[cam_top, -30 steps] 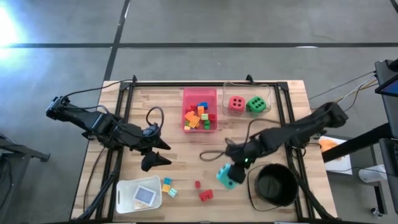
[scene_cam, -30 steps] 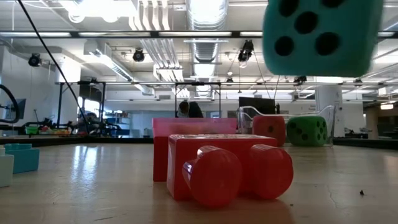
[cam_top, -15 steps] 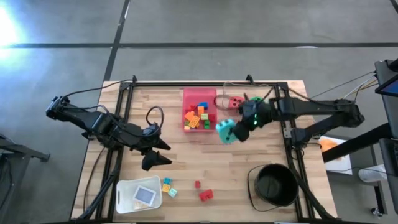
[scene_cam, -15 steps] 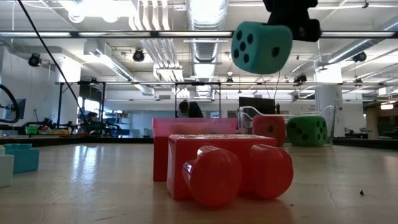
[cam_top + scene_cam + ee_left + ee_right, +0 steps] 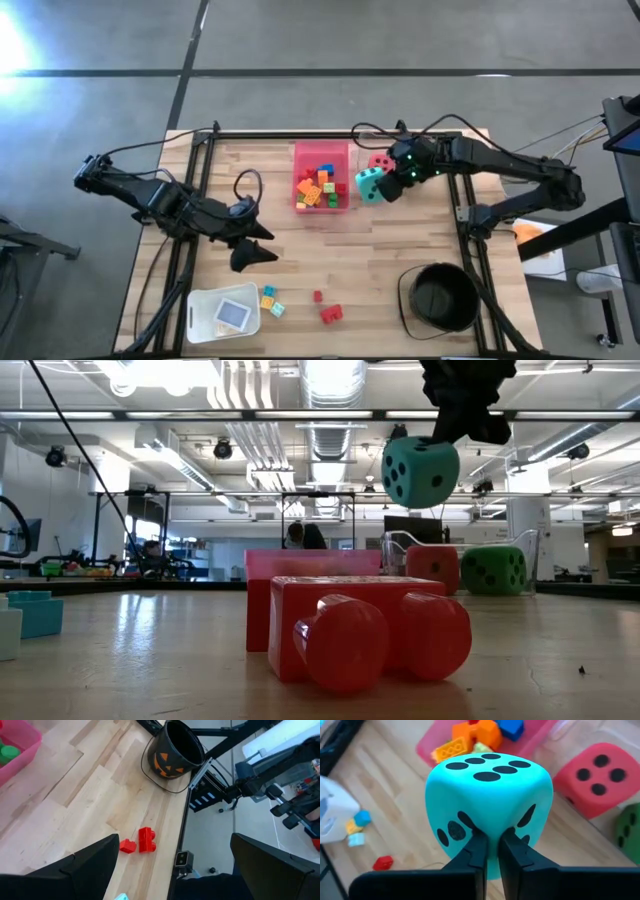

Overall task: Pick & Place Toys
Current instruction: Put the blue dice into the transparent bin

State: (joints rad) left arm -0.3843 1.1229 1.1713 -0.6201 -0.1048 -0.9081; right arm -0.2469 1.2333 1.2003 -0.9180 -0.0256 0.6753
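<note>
You've got the teal die (image 5: 420, 472) hanging in the air, pinched from above by the right gripper (image 5: 462, 422). Right in front of you sits a red brick (image 5: 365, 635) on the wooden table (image 5: 560, 660), a pink tray (image 5: 312, 563) behind it. Farther back, the red die (image 5: 433, 569) and green die (image 5: 493, 571) sit side by side. A blue brick (image 5: 36, 613) peeks in at the left edge.

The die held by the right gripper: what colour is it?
Teal die with black dots, clearest in the right wrist view.

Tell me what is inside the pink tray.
The pink tray holds a loose heap of small bricks: orange, yellow, red, green and blue. Whatever lies beneath the heap is covered, so the bottom layer cannot be seen.
</note>
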